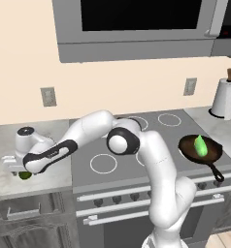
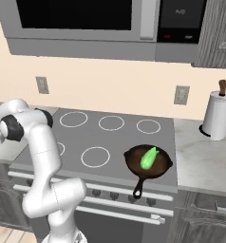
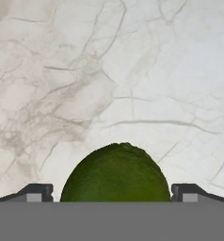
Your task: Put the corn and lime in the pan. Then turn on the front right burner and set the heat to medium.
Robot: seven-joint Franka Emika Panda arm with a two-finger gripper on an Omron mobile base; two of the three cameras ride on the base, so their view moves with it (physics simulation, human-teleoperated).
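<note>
Stove (image 1: 137,145) with ring-marked burners, set between two marble counters; the left counter (image 1: 6,140) carries the work in hand. White arm (image 1: 156,160), rising from the base and bent far to its left, with the hand low over that counter. Paper-towel roll (image 1: 225,98) upright on the right counter, well apart from the action. Pan (image 1: 214,154) on the front right burner, its long handle pointing toward the stove's front edge. Corn (image 1: 200,145) lying inside the pan, so the first half of the loading step is done. Lime (image 3: 116,174) resting on the left counter, seen in the hand view between the two finger tips; in the left base view it shows as a dark green spot (image 1: 24,175) under the hand. Gripper (image 3: 112,195) spread, one tip on each side of the lime and neither visibly pressing it. Step in hand, by judgement: grasping the lime. Next move calls for pinching the tips onto the ball, lifting clear, then a wide swing across the stove to release over the pan; the knob comes after
</note>
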